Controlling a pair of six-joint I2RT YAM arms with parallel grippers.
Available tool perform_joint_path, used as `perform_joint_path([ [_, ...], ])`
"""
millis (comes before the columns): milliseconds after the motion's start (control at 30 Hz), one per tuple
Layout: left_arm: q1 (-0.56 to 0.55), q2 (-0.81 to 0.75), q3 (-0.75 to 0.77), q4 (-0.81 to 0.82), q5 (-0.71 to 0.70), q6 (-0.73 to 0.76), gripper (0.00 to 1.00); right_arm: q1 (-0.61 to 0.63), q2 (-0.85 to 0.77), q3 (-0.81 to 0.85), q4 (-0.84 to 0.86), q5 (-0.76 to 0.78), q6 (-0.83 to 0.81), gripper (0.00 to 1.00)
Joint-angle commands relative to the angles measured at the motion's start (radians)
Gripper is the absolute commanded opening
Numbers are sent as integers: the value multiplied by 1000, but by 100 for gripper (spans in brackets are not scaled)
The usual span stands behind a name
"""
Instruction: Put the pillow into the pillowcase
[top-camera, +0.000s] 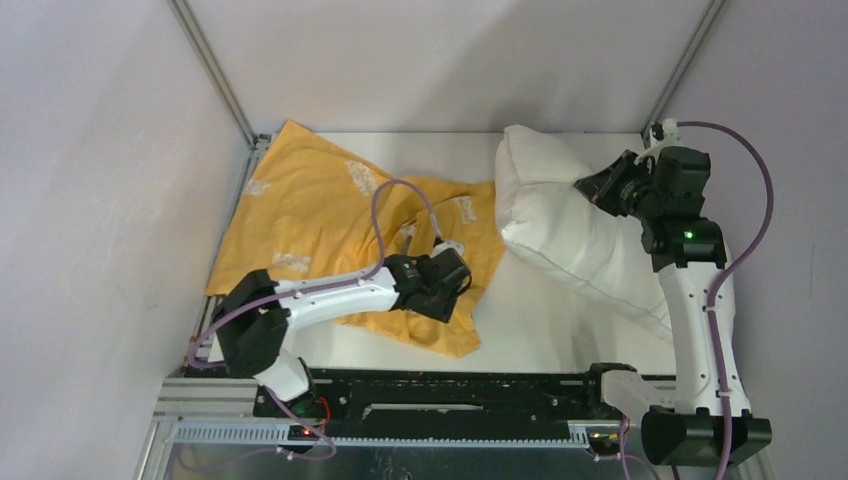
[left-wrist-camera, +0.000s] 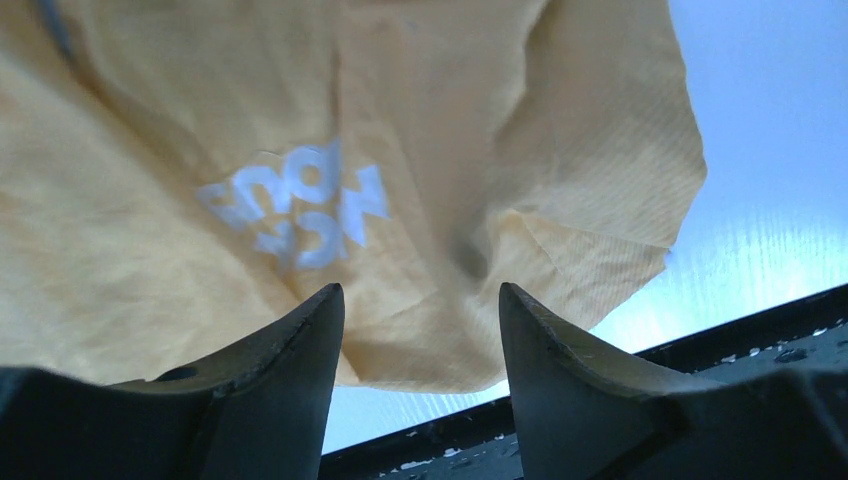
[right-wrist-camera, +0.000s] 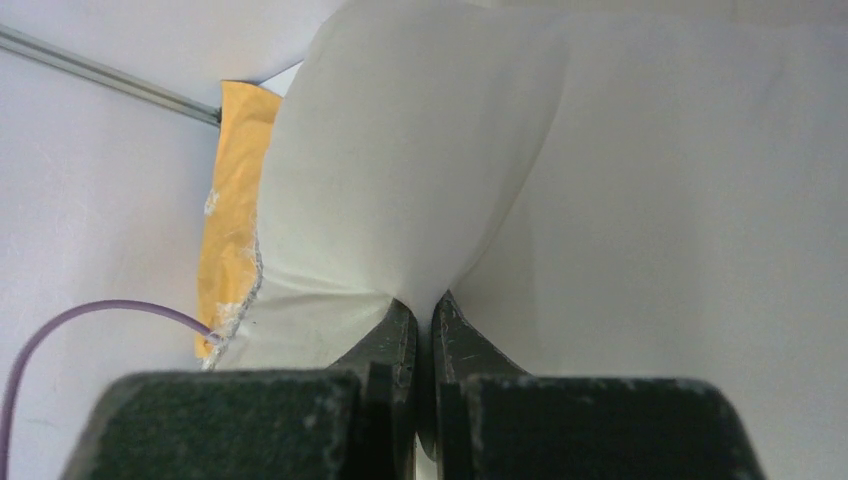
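The orange-yellow pillowcase (top-camera: 310, 215) with white lettering lies crumpled over the left half of the table; its blue face does not show. My left gripper (top-camera: 457, 287) is open just above its near right part, and the cloth (left-wrist-camera: 400, 200) lies below the parted fingers, not pinched. The plump white pillow (top-camera: 560, 235) lies tilted at the right, one end raised. My right gripper (top-camera: 592, 188) is shut on a pinch of pillow fabric (right-wrist-camera: 420, 180) at the pillow's upper right side. A strip of pillowcase (right-wrist-camera: 230, 200) shows beyond the pillow.
Grey enclosure walls with metal corner posts (top-camera: 215, 70) close in the table on three sides. A black rail (top-camera: 450, 395) runs along the near edge between the arm bases. A purple cable (top-camera: 385, 200) loops over the pillowcase.
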Motion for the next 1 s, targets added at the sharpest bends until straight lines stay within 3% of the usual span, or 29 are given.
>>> perform_joint_path([
  [0, -53, 61, 68, 39, 59, -18, 62, -31, -7, 52, 53, 19, 0, 0],
  [133, -86, 119, 83, 49, 84, -19, 58, -41, -6, 52, 51, 17, -2, 0],
  [367, -148, 133, 136, 33, 140, 48, 12, -58, 10, 53, 54, 15, -4, 0],
  [467, -179, 101, 160, 29, 248, 103, 1, -71, 20, 51, 57, 6, -4, 0],
  [533, -190, 75, 147, 39, 340, 126, 0, -75, 26, 52, 57, 5, -4, 0],
  [567, -190, 67, 136, 50, 395, 136, 0, -75, 29, 51, 56, 5, -5, 0],
  [667, -191, 67, 108, 75, 474, 154, 13, -71, 32, 47, 54, 0, -1, 0],
  [767, -185, 45, 108, 87, 453, 144, 45, -57, 19, 45, 50, 1, -4, 0],
  [833, -157, 2, 103, 97, 410, 108, 56, -45, 3, 45, 50, -4, 2, 0],
  [900, -100, -57, 81, 114, 370, 42, 62, -29, -14, 44, 61, -15, 21, 0],
  [967, -30, -135, 45, 109, 283, -34, 62, 8, -36, 44, 68, 5, 49, 0],
])
